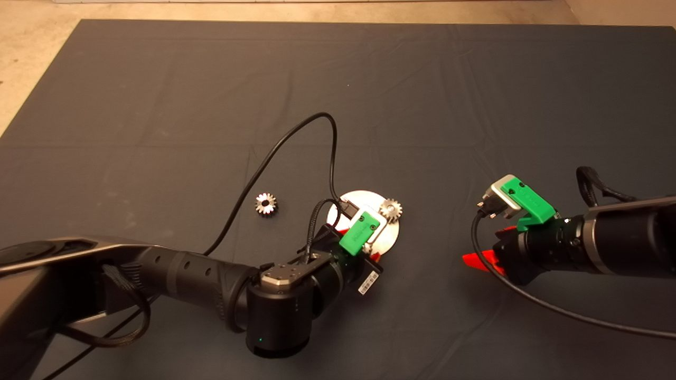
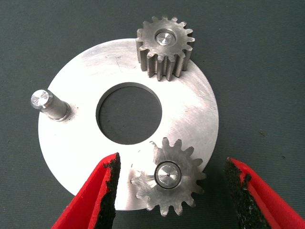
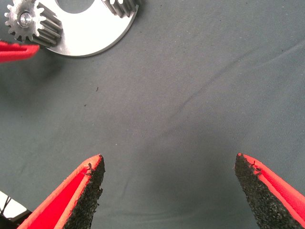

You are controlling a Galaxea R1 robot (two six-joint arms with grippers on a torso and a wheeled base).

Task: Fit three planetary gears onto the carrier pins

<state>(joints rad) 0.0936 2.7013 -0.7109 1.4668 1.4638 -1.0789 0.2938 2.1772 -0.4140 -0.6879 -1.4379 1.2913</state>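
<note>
The shiny disc (image 2: 71, 138) lies on the mat, and it also shows in the head view (image 1: 364, 203). Two planetary gears sit on carrier pins: one (image 2: 164, 45) on the far side, also in the head view (image 1: 391, 208), and one (image 2: 169, 176) between my left fingers. The third pin (image 2: 47, 104) stands bare. My left gripper (image 2: 172, 161) is open just above the disc, with its pads on either side of the near gear and apart from it. The third gear (image 1: 266, 203) lies loose on the mat left of the disc. My right gripper (image 3: 169, 160) is open and empty over bare mat, right of the disc (image 1: 488, 247).
The left wrist's black cable (image 1: 296, 137) loops over the mat behind the disc. The disc's edge (image 3: 95, 38) and a left finger (image 3: 16, 50) show in the right wrist view. The mat's far edge meets a pale floor (image 1: 31, 63).
</note>
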